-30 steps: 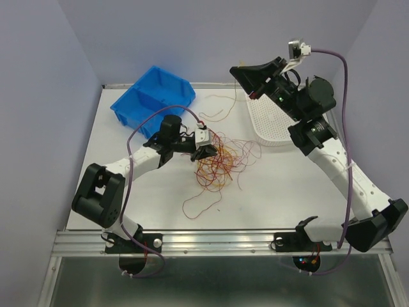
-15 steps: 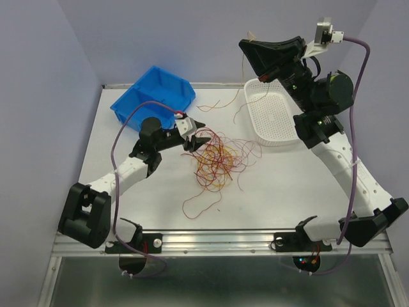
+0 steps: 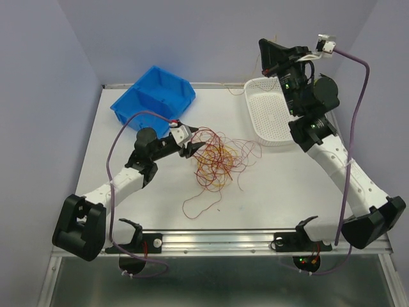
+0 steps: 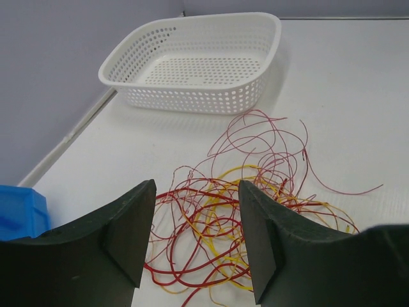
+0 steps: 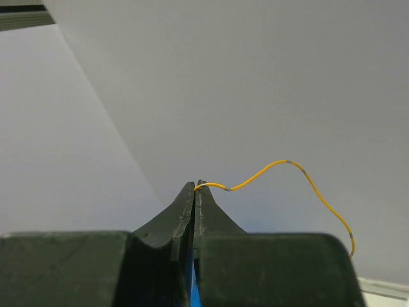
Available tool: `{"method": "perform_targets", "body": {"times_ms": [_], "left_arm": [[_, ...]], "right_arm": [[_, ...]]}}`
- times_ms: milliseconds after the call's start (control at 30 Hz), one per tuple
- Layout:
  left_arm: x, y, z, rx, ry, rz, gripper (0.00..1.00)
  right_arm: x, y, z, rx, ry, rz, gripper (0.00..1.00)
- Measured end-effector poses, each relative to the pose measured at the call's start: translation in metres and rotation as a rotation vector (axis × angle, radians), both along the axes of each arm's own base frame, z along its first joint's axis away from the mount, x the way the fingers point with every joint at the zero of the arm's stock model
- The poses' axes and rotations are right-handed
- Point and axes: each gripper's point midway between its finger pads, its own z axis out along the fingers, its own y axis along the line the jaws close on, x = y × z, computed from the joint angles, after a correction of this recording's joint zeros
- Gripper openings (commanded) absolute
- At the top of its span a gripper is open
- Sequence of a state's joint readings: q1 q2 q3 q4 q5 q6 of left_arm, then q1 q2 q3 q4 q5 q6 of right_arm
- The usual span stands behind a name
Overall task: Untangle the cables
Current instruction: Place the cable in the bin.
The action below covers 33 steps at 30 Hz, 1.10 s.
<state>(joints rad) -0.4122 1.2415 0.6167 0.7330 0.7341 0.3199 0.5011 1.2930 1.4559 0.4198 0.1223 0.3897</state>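
Observation:
The cables [image 3: 220, 160] lie as a loose tangle of dark red and yellow-orange strands in the middle of the table. The same cables [image 4: 249, 204] spread out just beyond my left fingers in the left wrist view. My left gripper [image 3: 190, 146] [image 4: 197, 192] is open at the tangle's left edge with nothing between its jaws. High above the white basket [image 3: 250, 110], my right gripper [image 3: 265, 54] [image 5: 198, 186] is shut on a single yellow cable [image 5: 287, 164]. That strand arcs to the left from the fingertips and hangs down.
A blue bin [image 3: 153, 99] [image 4: 19, 208] stands at the back left. The white perforated basket [image 4: 192, 96] sits at the back right with nothing inside. One red strand [image 3: 201, 204] loops alone near the front. Walls close in on three sides.
My left gripper has opened and drawn back left off the tangle. My right arm has risen and swung right over the basket, carrying the yellow strand off the table.

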Motion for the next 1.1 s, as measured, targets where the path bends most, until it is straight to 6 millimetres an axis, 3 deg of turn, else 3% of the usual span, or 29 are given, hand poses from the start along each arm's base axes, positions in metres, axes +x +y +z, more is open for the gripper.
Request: {"method": "perform_targets", "body": {"times_ms": [167,267,300,400,633,833,900,1000,1100], "left_arm": [[0.001,0.002,0.005,0.001,-0.023,0.012,0.66],[0.001,0.003,0.002,0.009,-0.016,0.016,0.66],[0.001,0.004,0.001,0.012,-0.014,0.019,0.66],[0.002,0.004,0.000,0.018,-0.011,0.022,0.66],[0.003,0.005,-0.004,0.030,-0.007,0.029,0.66],[0.002,0.006,-0.005,0.033,-0.001,0.029,0.66],[0.002,0.006,-0.006,0.034,-0.001,0.029,0.66],[0.003,0.006,-0.007,0.036,0.003,0.029,0.66],[0.003,0.006,-0.008,0.039,0.005,0.029,0.66]], "right_arm": [[0.061,-0.023,-0.043,-0.022,0.107,-0.134,0.01],[0.111,-0.047,-0.090,-0.029,0.225,-0.201,0.01],[0.132,-0.063,-0.114,-0.026,0.284,-0.232,0.01],[0.166,-0.094,-0.161,-0.011,0.398,-0.293,0.01],[0.194,-0.139,-0.202,0.082,0.495,-0.358,0.01],[0.214,-0.151,-0.240,0.100,0.561,-0.381,0.00],[0.220,-0.150,-0.263,0.087,0.601,-0.381,0.01],[0.223,-0.149,-0.295,0.068,0.663,-0.380,0.06],[0.223,-0.149,-0.332,0.050,0.742,-0.387,0.28]]}}
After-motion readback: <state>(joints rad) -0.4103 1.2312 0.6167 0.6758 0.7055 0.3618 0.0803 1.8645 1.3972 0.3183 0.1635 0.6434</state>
